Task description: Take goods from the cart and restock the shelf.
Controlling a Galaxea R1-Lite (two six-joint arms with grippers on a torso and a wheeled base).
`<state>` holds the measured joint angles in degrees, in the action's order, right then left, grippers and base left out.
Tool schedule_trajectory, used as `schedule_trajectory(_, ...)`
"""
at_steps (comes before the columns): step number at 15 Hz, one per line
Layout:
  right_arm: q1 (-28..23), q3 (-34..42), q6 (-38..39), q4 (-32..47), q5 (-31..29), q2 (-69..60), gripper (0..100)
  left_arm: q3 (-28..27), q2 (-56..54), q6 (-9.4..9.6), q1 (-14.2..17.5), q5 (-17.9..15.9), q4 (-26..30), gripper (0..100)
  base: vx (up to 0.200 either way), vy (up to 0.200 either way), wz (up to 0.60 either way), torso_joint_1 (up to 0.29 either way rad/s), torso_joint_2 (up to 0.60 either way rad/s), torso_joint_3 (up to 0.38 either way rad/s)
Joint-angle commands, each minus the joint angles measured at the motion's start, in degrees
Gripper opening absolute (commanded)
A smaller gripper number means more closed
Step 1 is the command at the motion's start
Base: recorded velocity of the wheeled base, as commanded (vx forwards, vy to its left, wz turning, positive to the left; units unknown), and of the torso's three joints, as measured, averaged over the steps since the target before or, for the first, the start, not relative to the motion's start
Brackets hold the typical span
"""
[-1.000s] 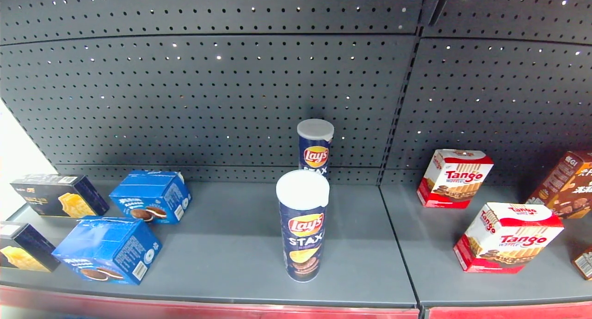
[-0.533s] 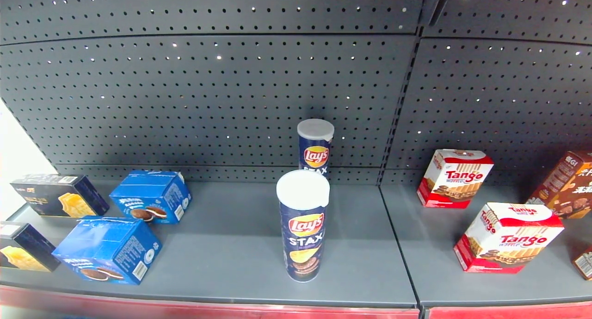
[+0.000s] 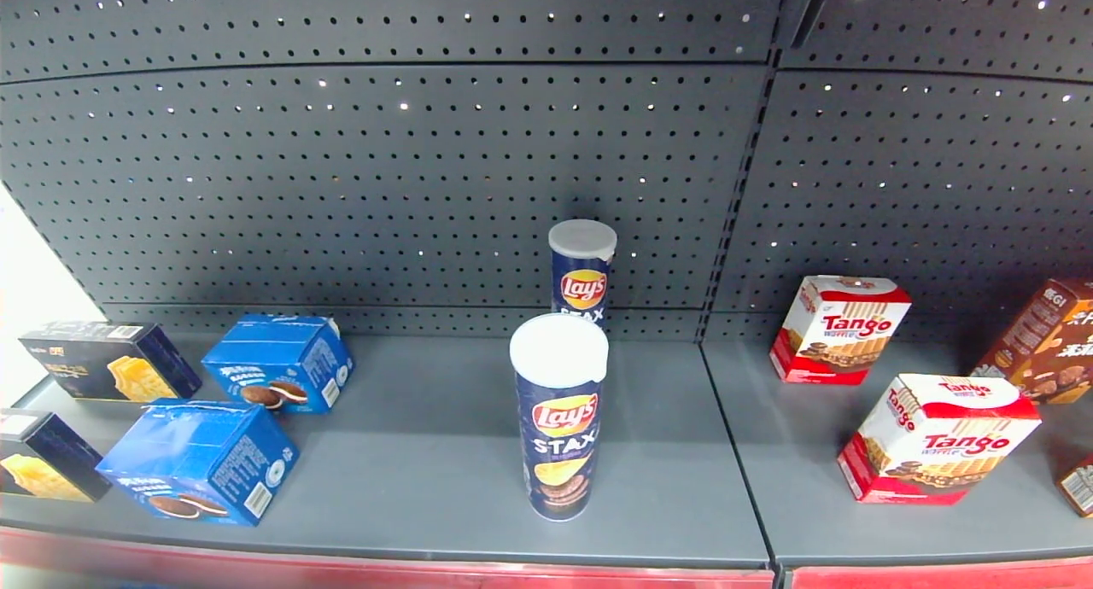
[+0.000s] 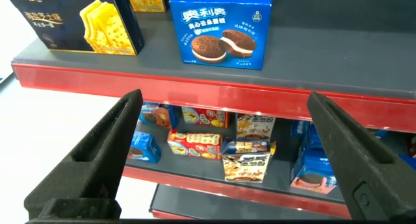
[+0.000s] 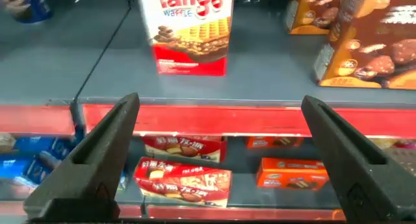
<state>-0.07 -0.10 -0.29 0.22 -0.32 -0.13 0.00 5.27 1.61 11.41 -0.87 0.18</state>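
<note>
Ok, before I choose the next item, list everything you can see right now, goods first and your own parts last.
chip cans: two, navy with pale lids, upright mid-shelf, one behind the other
cookie boxes: two, blue, left part of the shelf
cracker boxes: two, dark with yellow crackers pictured, far left
wafer boxes: two, red and white, right bay
brown boxes: at least two, brown, far right edge
shelf: one, grey deck with a red front lip
lower-shelf boxes: several, mixed colours, count unclear, on the level below
left gripper: one, black, fingers open, facing the red lip
right gripper: one, black, fingers open, facing the red lip
</note>
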Motion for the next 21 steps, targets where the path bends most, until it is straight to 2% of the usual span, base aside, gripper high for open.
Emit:
schedule_trajectory(1, 0.0, 0.1, 0.0, 0.0, 0.1, 0.1, 100, 0.0, 0.1, -0.12, 0.0, 0.0, 0.0, 100, 0.0, 0.0, 0.0, 0.0, 0.0, 0.0)
schedule_trajectory(10, 0.0, 0.1, 0.1, 0.0, 0.1, 0.1, 100, 0.0, 0.1, -0.03, 0.0, -0.2, -0.1, 100, 0.0, 0.0, 0.0, 0.0, 0.0, 0.0)
schedule_trajectory(11, 0.0, 0.1, 0.1, 0.0, 0.1, 0.1, 100, 0.0, 0.1, 0.15, -0.9, -0.7, 0.0, 100, 0.0, 0.0, 0.0, 0.0, 0.0, 0.0)
schedule_trajectory(12, 0.0, 0.1, 0.1, 0.0, 0.1, 0.1, 100, -0.2, 0.1, 0.41, -4.0, -1.0, -0.4, 100, 0.0, 0.0, 0.0, 0.0, 0.0, 0.0)
schedule_trajectory(13, 0.0, 0.1, 0.0, 0.0, 0.1, 0.1, 100, -9.1, 4.9, 3.22, -7.6, -2.1, -4.8, 100, 0.0, 0.0, 0.0, 0.0, 0.0, 0.0)
schedule_trajectory(14, 0.0, 0.1, 0.1, 0.0, 0.1, 0.1, 100, -13.2, 10.4, 5.16, -9.0, -3.3, -4.4, 100, 0.0, 0.0, 0.0, 0.0, 0.0, 0.0)
schedule_trajectory(16, 0.0, 0.1, 0.1, 0.0, 0.1, 0.1, 100, -25.7, 23.6, 7.44, -15.9, -5.7, -3.7, 100, 0.0, 0.0, 0.0, 0.0, 0.0, 0.0)
schedule_trajectory(17, 0.0, 0.1, 0.1, 0.0, 0.1, 0.1, 100, -30.4, 28.7, 9.47, -18.7, -9.0, -2.3, 100, 0.0, 0.0, 0.0, 0.0, 0.0, 0.0)
schedule_trajectory(18, 0.0, 0.1, 0.1, 0.0, 0.1, 0.1, 100, -31.9, 30.6, 10.61, -19.2, -9.9, -1.8, 100, 0.0, 0.0, 0.0, 0.0, 0.0, 0.0)
schedule_trajectory(19, 0.1, 0.1, 0.1, 0.0, 0.1, 0.1, 100, -36.5, 37.4, 14.39, -20.3, -12.8, -1.8, 100, 0.0, 0.0, 0.0, 0.0, 0.0, 0.0)
schedule_trajectory(20, 0.0, 0.1, 0.0, 0.0, 0.1, 0.1, 100, -37.5, 39.5, 14.65, -20.6, -13.3, -1.9, 100, 0.0, 0.0, 0.0, 0.0, 0.0, 0.0)
schedule_trajectory(21, 0.0, 0.1, 0.1, 0.0, 0.1, 0.1, 100, -38.8, 45.1, 14.3, -22.6, -14.5, -3.3, 100, 0.0, 0.0, 0.0, 0.0, 0.0, 0.0)
